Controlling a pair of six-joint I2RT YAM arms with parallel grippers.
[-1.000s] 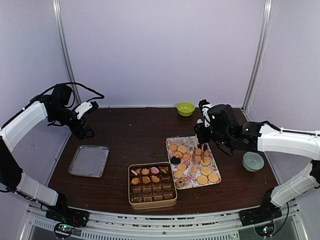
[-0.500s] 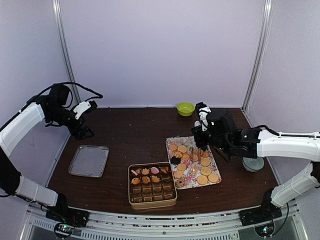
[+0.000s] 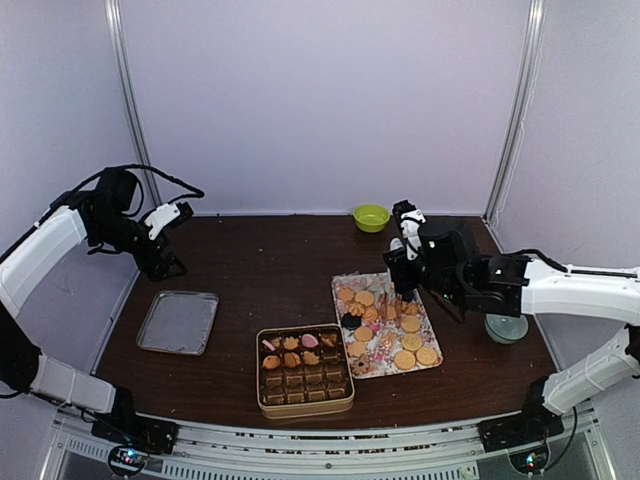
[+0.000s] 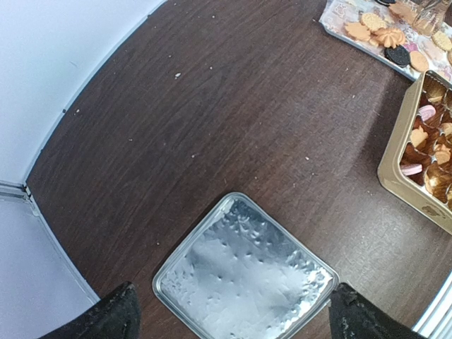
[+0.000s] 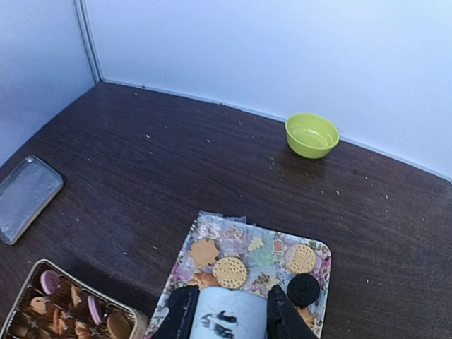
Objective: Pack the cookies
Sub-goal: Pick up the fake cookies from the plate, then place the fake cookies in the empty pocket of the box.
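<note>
The cookies (image 3: 385, 325), round tan ones, a few pink and a dark one, lie on a floral tray (image 3: 340, 285). More cookies sit in the brown plastic compartments in a gold tin (image 3: 305, 370). My right gripper (image 3: 400, 290) hovers over the tray's far end. In the right wrist view its fingers (image 5: 229, 314) are shut on a pale cylinder-shaped thing with black marks (image 5: 229, 321), just in front of a round tan cookie (image 5: 230, 271) and a black cookie (image 5: 304, 288). My left gripper (image 3: 170, 268) is open and empty, above a silver tray (image 4: 244, 282).
The silver tray (image 3: 178, 322) lies at the left of the dark wooden table. A green bowl (image 3: 371, 217) stands at the back wall and a grey bowl (image 3: 506, 323) to the right of the floral tray. The gold tin (image 4: 424, 162) sits near the front edge.
My right gripper has shifted slightly left and back over the far end of the floral tray. The left arm has hardly moved.
</note>
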